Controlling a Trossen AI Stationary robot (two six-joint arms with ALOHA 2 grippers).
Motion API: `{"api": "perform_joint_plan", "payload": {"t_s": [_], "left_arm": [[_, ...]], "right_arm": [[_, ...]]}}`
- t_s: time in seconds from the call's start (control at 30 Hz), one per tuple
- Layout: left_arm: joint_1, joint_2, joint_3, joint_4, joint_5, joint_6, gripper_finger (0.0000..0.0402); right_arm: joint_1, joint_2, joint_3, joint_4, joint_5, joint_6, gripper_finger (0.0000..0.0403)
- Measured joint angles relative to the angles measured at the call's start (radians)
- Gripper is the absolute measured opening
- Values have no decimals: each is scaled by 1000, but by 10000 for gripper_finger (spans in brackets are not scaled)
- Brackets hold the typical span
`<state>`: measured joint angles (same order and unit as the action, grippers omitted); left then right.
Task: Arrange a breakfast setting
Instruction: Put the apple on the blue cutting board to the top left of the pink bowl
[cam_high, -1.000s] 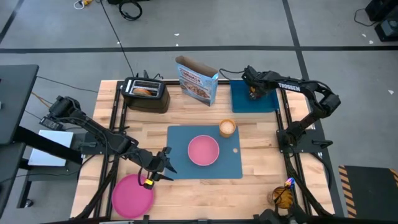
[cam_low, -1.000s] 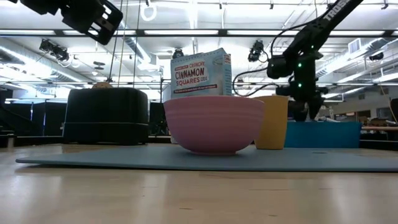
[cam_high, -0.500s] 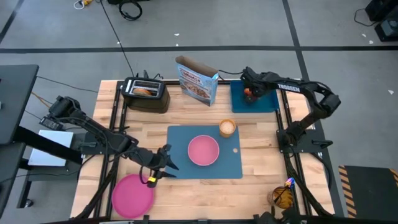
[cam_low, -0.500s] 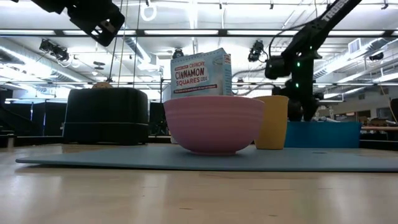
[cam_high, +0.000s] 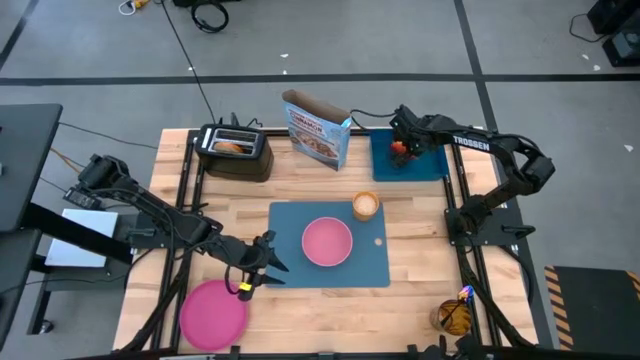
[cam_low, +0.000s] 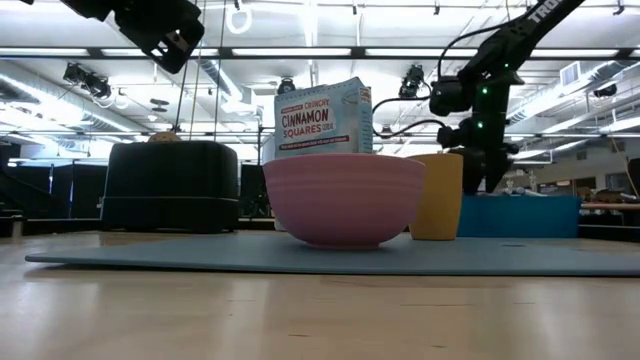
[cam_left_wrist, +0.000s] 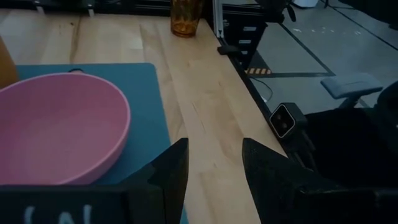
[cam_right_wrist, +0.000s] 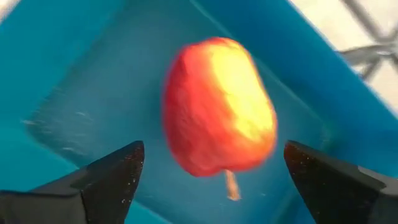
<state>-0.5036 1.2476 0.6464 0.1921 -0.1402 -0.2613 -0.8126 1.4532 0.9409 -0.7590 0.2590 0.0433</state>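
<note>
A red-orange apple (cam_right_wrist: 217, 106) lies in the blue tray (cam_high: 432, 160) at the far right. My right gripper (cam_right_wrist: 212, 147) hovers open over the tray, one finger on either side of the apple without touching it; it also shows in the high view (cam_high: 403, 138). A pink bowl (cam_high: 327, 241) and a tan cup (cam_high: 366, 205) stand on the blue placemat (cam_high: 300, 268). A pink plate (cam_high: 213, 313) lies at the near left corner. My left gripper (cam_high: 266, 256) is open and empty above the placemat's near left corner. The spoon (cam_high: 466, 293) stands in an amber glass (cam_high: 452, 316).
A black toaster (cam_high: 234, 150) and a cereal box (cam_high: 318, 128) stand along the far edge. The amber glass stands at the near right corner. Bare wood shows to the right of the placemat (cam_high: 420, 240) and between the placemat and the toaster.
My right gripper has shifted a little above the blue tray, and in the high view the apple, hidden beneath it a second ago, now shows beside it.
</note>
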Motion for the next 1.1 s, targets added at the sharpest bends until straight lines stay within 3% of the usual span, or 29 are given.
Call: {"api": "perform_joint_plan", "payload": {"t_s": [0.23, 0.43, 0.63, 1.1], "left_arm": [[0, 0, 0, 0, 0, 2, 157], [0, 0, 0, 8, 0, 2, 157], [0, 0, 0, 20, 2, 2, 157], [-13, 0, 0, 21, 1, -17, 157]], "right_arm": [[41, 0, 0, -96, 89, 41, 361], [13, 0, -58, -101, 99, 48, 277], [-12, 0, -127, -11, 217, 60, 206], [-34, 65, -127, 93, 203, -113, 187]]}}
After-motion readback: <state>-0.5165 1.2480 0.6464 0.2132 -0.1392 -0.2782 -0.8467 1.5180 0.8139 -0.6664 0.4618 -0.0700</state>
